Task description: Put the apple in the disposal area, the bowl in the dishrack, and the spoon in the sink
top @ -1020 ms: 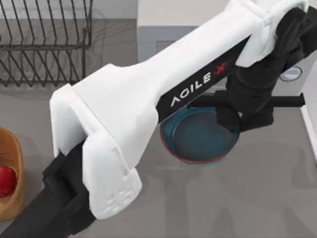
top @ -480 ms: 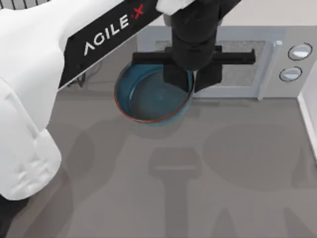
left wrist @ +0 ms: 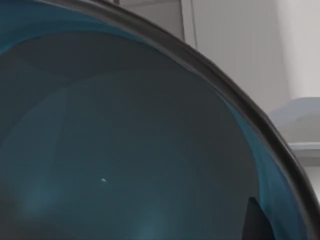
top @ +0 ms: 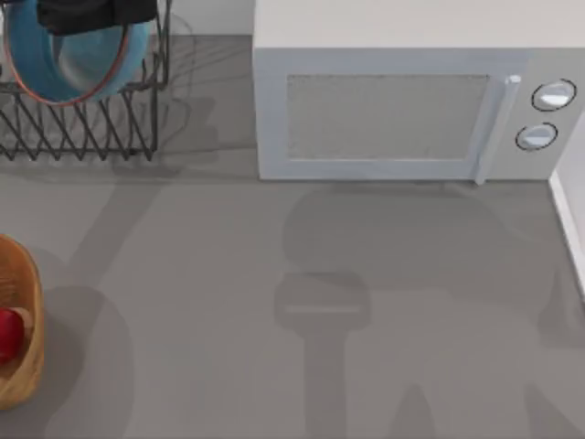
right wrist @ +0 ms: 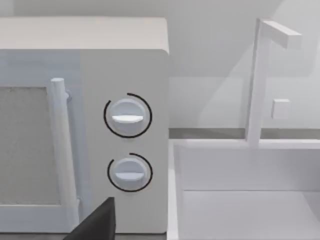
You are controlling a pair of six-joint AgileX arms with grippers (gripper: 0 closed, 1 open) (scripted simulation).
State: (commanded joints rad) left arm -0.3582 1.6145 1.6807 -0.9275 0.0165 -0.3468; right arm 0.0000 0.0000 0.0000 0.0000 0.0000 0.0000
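Note:
The blue bowl (top: pixel 69 59) with its reddish-brown rim hangs tilted above the dark wire dishrack (top: pixel 87 123) at the table's far left. My left gripper (top: pixel 96 16) is shut on the bowl's far rim at the picture's top edge. The left wrist view looks into the bowl's dark blue inside (left wrist: pixel 125 150), with one fingertip (left wrist: pixel 255 222) at its rim. The red apple (top: pixel 7 334) lies in the tan disposal area (top: pixel 23 302) at the left edge. The sink (right wrist: pixel 250 210) is a pale basin right of the microwave, and its rim (top: pixel 569 229) runs along the table's right edge. The spoon is out of view.
A white microwave (top: pixel 402 110) with two knobs stands at the back, and its knobs (right wrist: pixel 127 117) face the right wrist camera. A white faucet (right wrist: pixel 257 80) rises behind the sink. A dark part of my right gripper (right wrist: pixel 97 222) sits low in the right wrist view.
My left arm carried the bowl from in front of the microwave leftward and back to over the dishrack. The arm has left the middle of the top view.

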